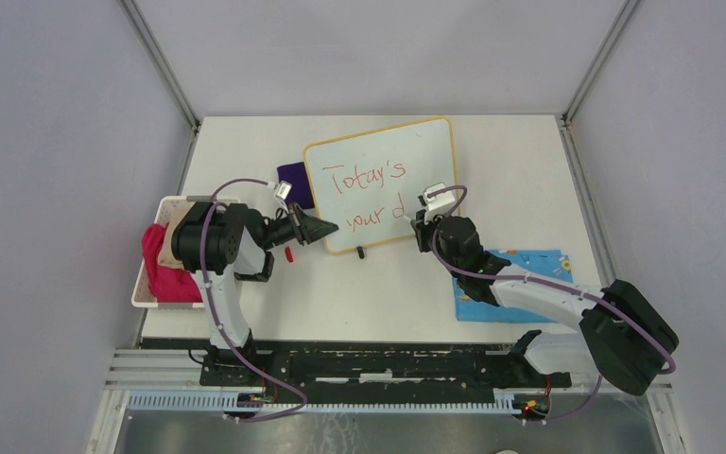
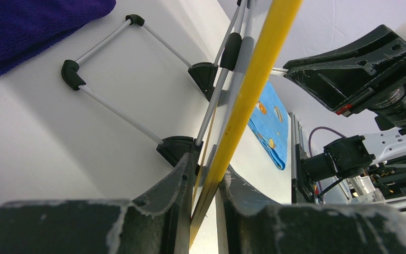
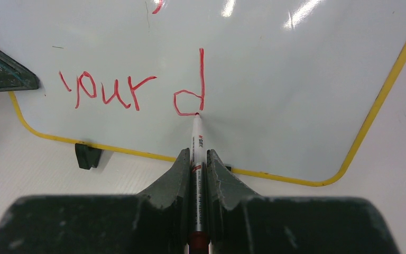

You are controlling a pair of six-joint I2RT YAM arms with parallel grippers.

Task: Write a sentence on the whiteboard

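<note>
We judge the whiteboard light, stiff and slick, best held by its rim. It stands tilted at the worktop's far middle. Our left pincer is clamped on its left edge, and the right pincer is closed on a marker whose tip touches the sentence at "d".

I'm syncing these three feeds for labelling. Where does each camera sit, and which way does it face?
Top: above and behind the bases, looking down at the table; both arms show, left gripper and right gripper at the whiteboard.
Left wrist: on that wrist, faces along the whiteboard's yellow frame, edge-on; its own fingers clamp it.
Right wrist: on that wrist, faces the whiteboard's front; its own fingers grip a marker touching the sentence.
Shared: top and left wrist both show the blue cloth.
</note>
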